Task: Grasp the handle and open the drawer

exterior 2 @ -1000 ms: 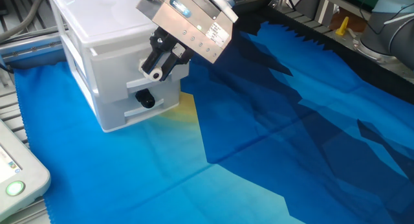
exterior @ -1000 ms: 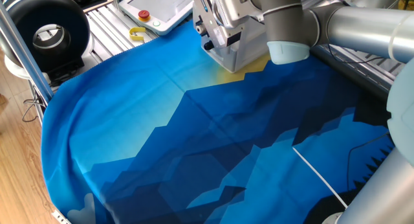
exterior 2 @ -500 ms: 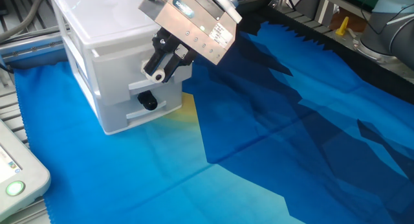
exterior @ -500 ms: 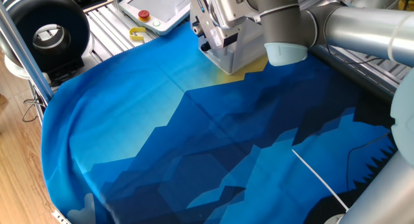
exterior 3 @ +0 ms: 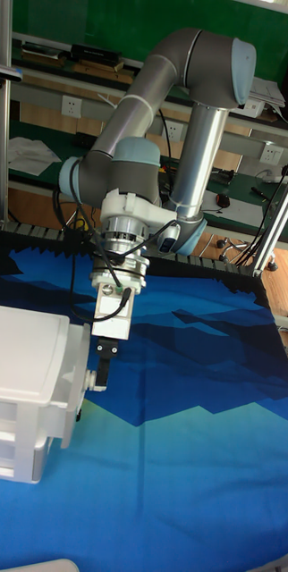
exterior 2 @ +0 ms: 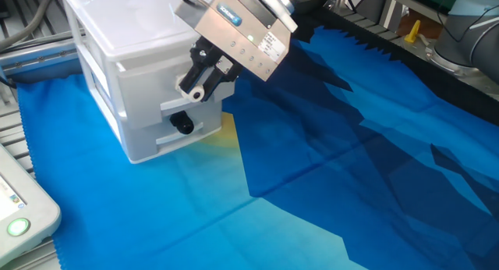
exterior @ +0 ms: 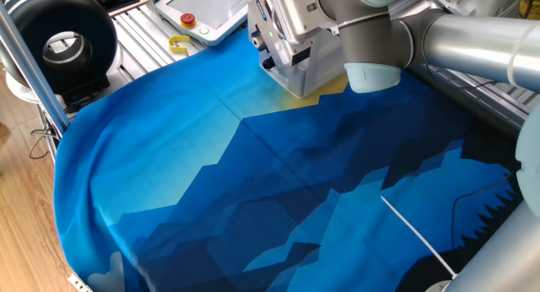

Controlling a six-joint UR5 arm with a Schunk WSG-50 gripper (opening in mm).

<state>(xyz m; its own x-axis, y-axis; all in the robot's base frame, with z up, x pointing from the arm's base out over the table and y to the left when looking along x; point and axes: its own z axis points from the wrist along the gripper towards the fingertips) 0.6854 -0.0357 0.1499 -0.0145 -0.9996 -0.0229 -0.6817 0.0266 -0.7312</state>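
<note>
The gripper (exterior 2: 199,83) hangs at the upper middle of the other fixed view, just above the handle (exterior 2: 182,124), not gripping it; its fingers (exterior 2: 190,89) look close together, though how far apart I cannot tell; the black knob sits on the front of the drawer (exterior 2: 117,75), slightly left of the middle of that frame; the pale box stands on a blue cloth (exterior 2: 327,176); a white pendant (exterior: 215,9) lies at the top of one fixed view.
</note>
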